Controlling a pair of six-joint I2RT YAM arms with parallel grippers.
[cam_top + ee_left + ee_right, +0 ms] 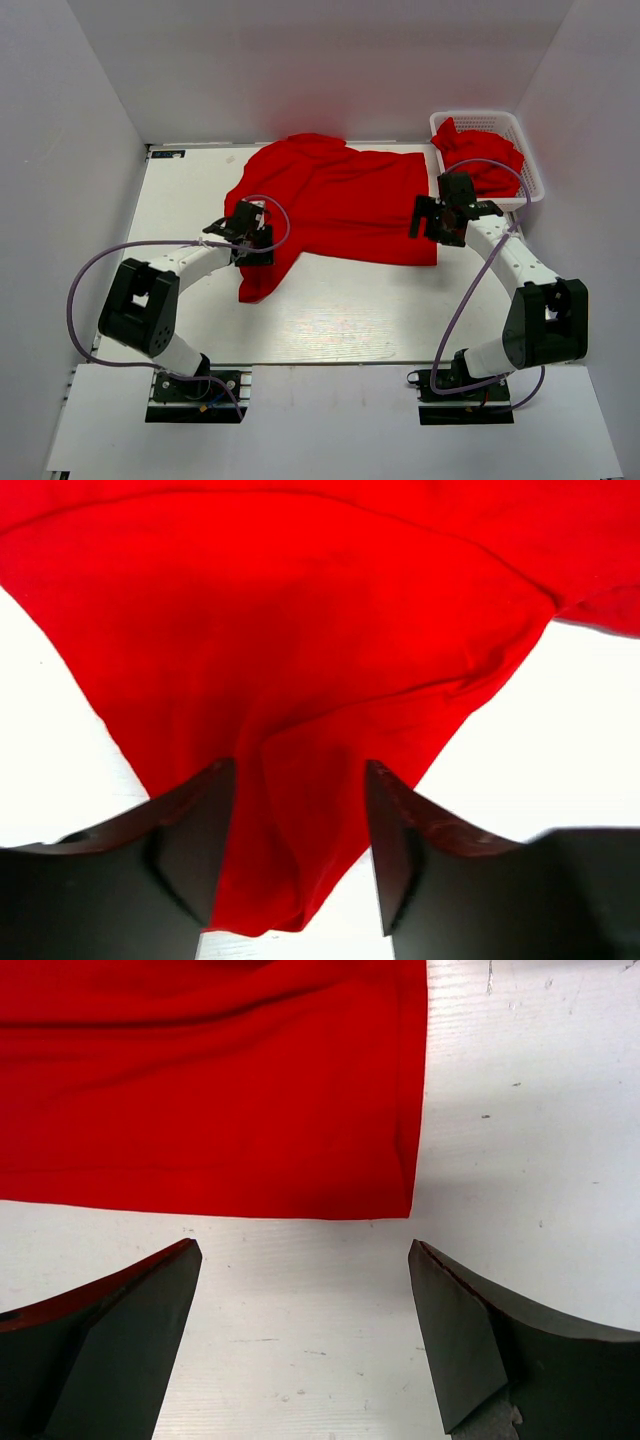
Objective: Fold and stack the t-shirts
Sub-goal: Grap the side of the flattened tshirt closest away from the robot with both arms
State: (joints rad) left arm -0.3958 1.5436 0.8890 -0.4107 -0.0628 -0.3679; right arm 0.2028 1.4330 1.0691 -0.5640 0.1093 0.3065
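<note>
One red t-shirt [340,205] lies spread and rumpled across the back half of the white table [350,320]. A fold of it [300,630] lies on the table below the fingers of my left gripper [298,770] at the shirt's left side [256,240]. The jaws stand apart above the cloth, and a strip of table shows beside the right finger. My right gripper [302,1248] hovers wide open over bare table just short of the shirt's near right corner [405,1210], with nothing between its fingers [432,228]. More red t-shirts [485,160] lie crumpled in the basket.
The white lattice basket [532,165] stands at the back right corner of the table, close behind the right arm. White walls enclose the table on the left, back and right. Purple cables loop from both arms.
</note>
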